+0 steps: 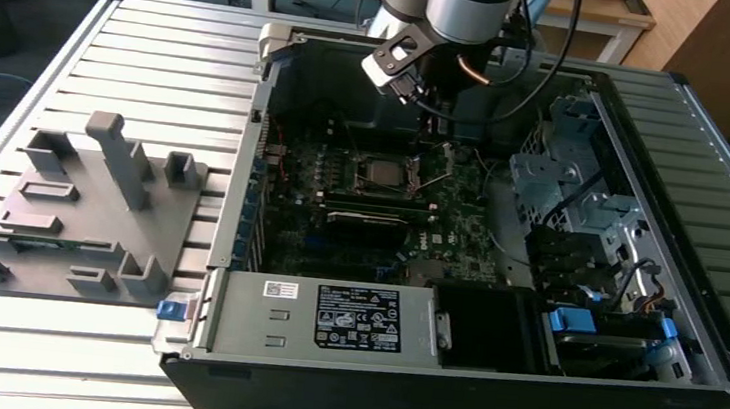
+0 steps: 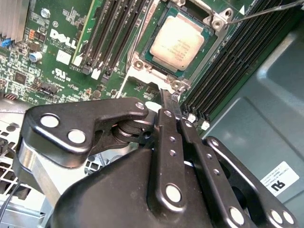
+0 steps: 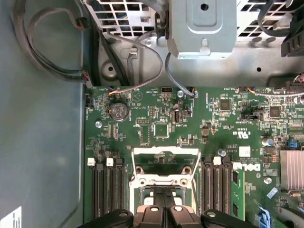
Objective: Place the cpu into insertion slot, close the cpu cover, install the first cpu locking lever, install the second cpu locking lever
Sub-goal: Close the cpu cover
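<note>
The cpu (image 2: 177,42), its silver-grey top showing, lies flat in the insertion slot (image 2: 138,63) on the green motherboard (image 1: 335,232). In the first wrist view the cpu cover (image 3: 165,153), a silvery frame with a cut-out centre, looks tilted up over the socket. A thin wire locking lever (image 2: 266,12) sticks out away from the socket. My gripper (image 2: 171,100) hovers above the socket's edge, its black fingers shut together with nothing between them. Both wrist views show it, with its tips (image 3: 165,203) over the socket. In the exterior view the gripper (image 1: 423,100) hangs inside the open case above the insertion slot (image 1: 382,173).
Long black memory slots (image 3: 107,190) flank the socket on both sides. Cables (image 3: 137,71) and a metal drive cage (image 3: 202,28) stand beyond the board. The case walls (image 1: 264,135) enclose the work area. A grey fixture (image 1: 83,208) sits on the slatted table at the exterior view's left.
</note>
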### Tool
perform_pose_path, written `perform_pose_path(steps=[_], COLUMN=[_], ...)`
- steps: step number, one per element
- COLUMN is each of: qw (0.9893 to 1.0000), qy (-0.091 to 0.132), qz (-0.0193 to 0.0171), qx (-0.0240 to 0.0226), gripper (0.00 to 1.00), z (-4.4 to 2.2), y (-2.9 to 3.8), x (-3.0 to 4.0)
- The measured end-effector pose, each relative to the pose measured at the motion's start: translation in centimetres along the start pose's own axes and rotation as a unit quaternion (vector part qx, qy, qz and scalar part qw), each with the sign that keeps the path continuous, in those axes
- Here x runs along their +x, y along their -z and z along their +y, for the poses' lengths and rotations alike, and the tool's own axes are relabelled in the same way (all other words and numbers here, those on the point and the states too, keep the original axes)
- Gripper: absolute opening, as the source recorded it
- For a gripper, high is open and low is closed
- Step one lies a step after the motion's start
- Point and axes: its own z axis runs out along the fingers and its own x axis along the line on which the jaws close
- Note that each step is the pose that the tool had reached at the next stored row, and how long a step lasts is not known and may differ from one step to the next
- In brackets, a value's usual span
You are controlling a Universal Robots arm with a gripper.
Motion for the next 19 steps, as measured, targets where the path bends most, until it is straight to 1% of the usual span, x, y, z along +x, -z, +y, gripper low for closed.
perform_pose_path(steps=[2, 5, 13, 19], qw=[1.0000, 1.0000, 1.0000, 1.0000], qy=[0.000, 0.000, 0.000, 0.000], qz=[0.0000, 0.0000, 0.0000, 0.0000], qx=[0.0000, 0.0000, 0.0000, 0.0000], gripper=[0.10, 0.10, 0.10, 0.10], z=[0.13, 0.13, 0.14, 0.14], y=[-0.01, 0.00, 0.46, 0.52], x=[0.01, 0.02, 0.02, 0.02])
